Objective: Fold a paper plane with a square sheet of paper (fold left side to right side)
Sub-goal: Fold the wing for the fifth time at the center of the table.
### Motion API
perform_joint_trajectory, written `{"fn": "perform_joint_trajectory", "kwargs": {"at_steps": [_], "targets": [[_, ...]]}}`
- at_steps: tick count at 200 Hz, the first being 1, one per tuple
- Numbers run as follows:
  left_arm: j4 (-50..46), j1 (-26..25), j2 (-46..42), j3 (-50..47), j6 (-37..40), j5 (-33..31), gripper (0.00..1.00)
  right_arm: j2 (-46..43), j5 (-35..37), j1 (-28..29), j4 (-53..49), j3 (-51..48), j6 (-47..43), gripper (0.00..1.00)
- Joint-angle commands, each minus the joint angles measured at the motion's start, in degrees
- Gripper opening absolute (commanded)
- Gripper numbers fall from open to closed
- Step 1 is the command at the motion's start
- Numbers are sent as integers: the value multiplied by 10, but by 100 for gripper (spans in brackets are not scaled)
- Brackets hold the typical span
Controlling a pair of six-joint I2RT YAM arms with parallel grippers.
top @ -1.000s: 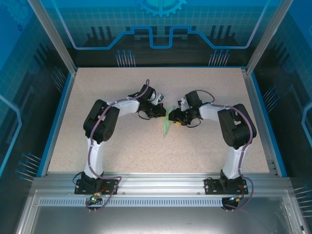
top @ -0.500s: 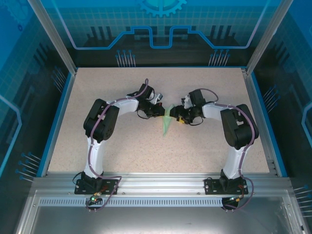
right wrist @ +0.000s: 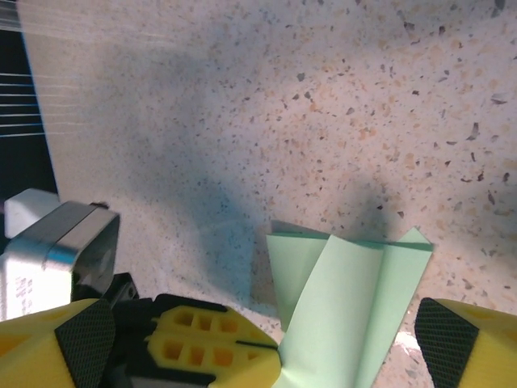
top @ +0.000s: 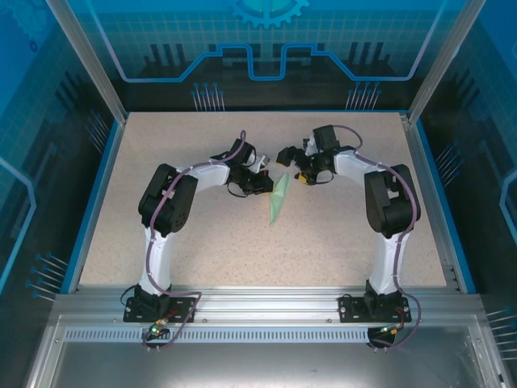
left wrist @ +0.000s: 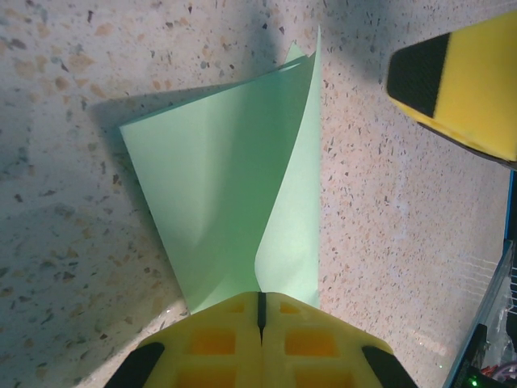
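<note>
the paper plane (top: 278, 202) is a narrow, pale mint-green folded wedge on the speckled worktop (top: 202, 242). it sits between the two arms, with its pointed end toward the arm bases. the left fingers (left wrist: 214, 343) are pressed fully together and pinch the plane at one edge near its wide end. seen from that wrist, the paper fans away from the grip in two layers, one flap curling up off the other and casting a shadow beside it. the right fingers (right wrist: 452, 339) are spread wide and hold nothing. from their own wrist the plane's wide end shows in the gap between them, apparently untouched. from above they sit just beyond the plane's wide end, apart from the paper.
</note>
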Motion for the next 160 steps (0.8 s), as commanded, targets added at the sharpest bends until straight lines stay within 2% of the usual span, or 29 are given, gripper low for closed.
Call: {"fn": "perform_joint_trajectory", "kwargs": {"at_steps": [1,160], "targets": [[-5,6,10,7,11,17,4,28,9,14,-55,38,17,99],[-3,6,8,8,13,18,4,103,43,43,-142,115,-4,99]]}}
